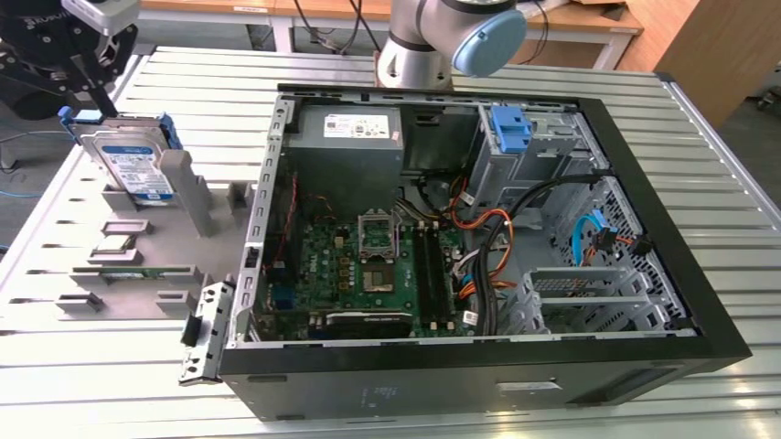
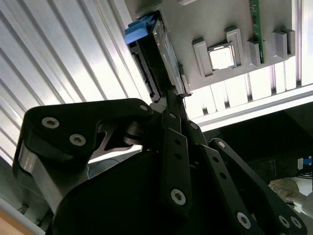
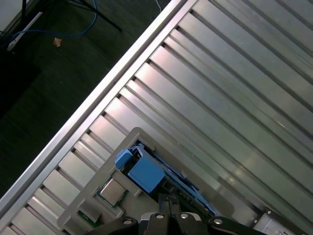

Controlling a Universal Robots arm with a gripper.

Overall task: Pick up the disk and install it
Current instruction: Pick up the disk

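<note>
Black jointed links of the tool [image 2: 172, 98] crowd closest in the second wrist view. They taper down to the top end of the disk [image 2: 151, 63], a rectangular silver-grey hard drive with a white-and-blue label, framed by a blue plastic bracket. The tool is not spread, but whether it is just pressed together or already pinching that edge, I cannot tell; it meets the drive too closely to judge.

The disk stands upright on its edge in a slot of the grey moulded parts holder [image 1: 183, 197]. This holder lies on the ribbed aluminium desk [image 1: 73, 384] at the exterior view's left, just beside the open black computer case [image 1: 488, 366]. From there the tool hangs directly over the drive, whose lower part sits down in the slot, so I judge the pick-up is not yet done. The same holder carries 1 square silver processor chip [image 2: 221, 58] and a small green circuit strip [image 2: 255, 24], both near the drive.

As I read it, the step in hand is the grasp. It would go best with the tool centred across the drive's thickness and biting the metal body, not just the springy blue plastic. The drive looks heavy and smooth-sided, so the hold wants to be firm. The slot walls hug it, so any pull should run straight up along them; a tilted pull could jam the drive or drag the holder and disturb its neighbours.
</note>
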